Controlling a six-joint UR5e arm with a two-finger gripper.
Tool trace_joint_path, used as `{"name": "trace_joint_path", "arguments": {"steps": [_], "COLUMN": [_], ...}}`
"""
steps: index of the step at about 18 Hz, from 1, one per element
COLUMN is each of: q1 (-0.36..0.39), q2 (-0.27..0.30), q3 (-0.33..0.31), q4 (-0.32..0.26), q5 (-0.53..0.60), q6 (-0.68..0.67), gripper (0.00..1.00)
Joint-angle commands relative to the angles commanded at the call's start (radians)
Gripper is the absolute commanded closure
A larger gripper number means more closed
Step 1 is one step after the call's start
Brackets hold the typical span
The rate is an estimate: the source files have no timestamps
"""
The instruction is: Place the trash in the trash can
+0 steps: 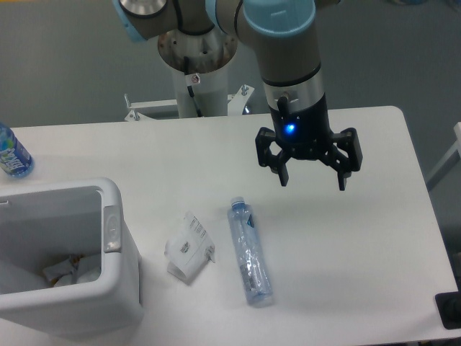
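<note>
A flattened white paper carton (189,247) with small printed marks lies on the table, just right of the trash can. Beside it, a long clear crushed plastic bottle (248,252) with a pale blue cap lies lengthwise, cap toward the back. The trash can (115,281) is a large white bin with a grey latch on its rim, at the front left; some crumpled scraps show inside. My gripper (312,181) hangs open above the table, to the upper right of the bottle, with nothing between its fingers.
A small bottle with a bright blue label (12,154) stands at the table's left edge. The arm's white pedestal (196,79) rises behind the table. A dark object (450,310) sits at the front right corner.
</note>
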Motion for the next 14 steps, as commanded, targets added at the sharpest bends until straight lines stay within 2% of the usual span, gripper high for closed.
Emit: {"name": "trace_joint_path", "arguments": {"steps": [4,7,12,14], "q1": [-0.005,-0.008,-0.009,-0.014], "q2": [0.002,0.008,0.012,0.012], "q3": [-0.003,-0.034,-0.092,-0.126], "q4": [0.0,0.031,0.04,0.072], "q5": [0.002,0.0,-0.003,-0.003], "q6": [0.0,-0.014,-0.015,-0.015], "gripper": [0.0,0.0,0.0,0.0]}}
